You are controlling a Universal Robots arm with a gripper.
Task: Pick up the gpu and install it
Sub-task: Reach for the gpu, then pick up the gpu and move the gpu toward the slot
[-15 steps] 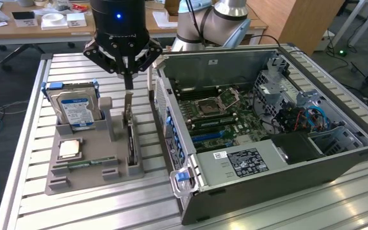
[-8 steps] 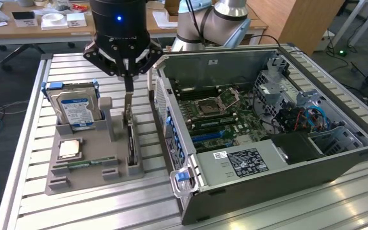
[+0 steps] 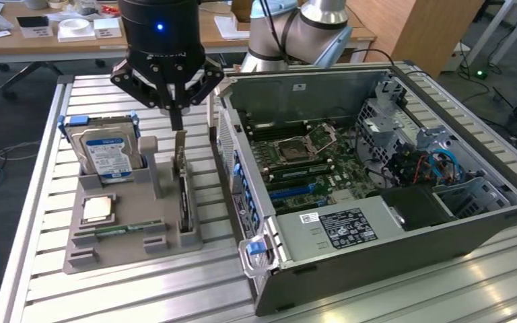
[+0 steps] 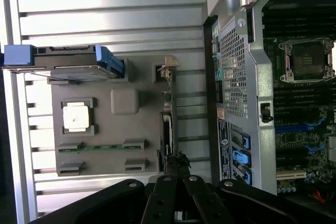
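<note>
I see the gripper (image 3: pixel 176 125), fingers pinched together, right at the top end of the gpu (image 3: pixel 183 195), which stands on edge in the holder (image 3: pixel 124 254) beside the case (image 3: pixel 375 269), so I'd centre squarely on its thin edge and pull straight up.

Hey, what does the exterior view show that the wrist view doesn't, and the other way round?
Exterior view: the arm, desks behind, and blue cables in the case. Wrist view: a look down the claw onto the gpu's top edge. Both: the gpu standing in the tray under the claw, plus hard drive, CPU, RAM and motherboard.
</note>
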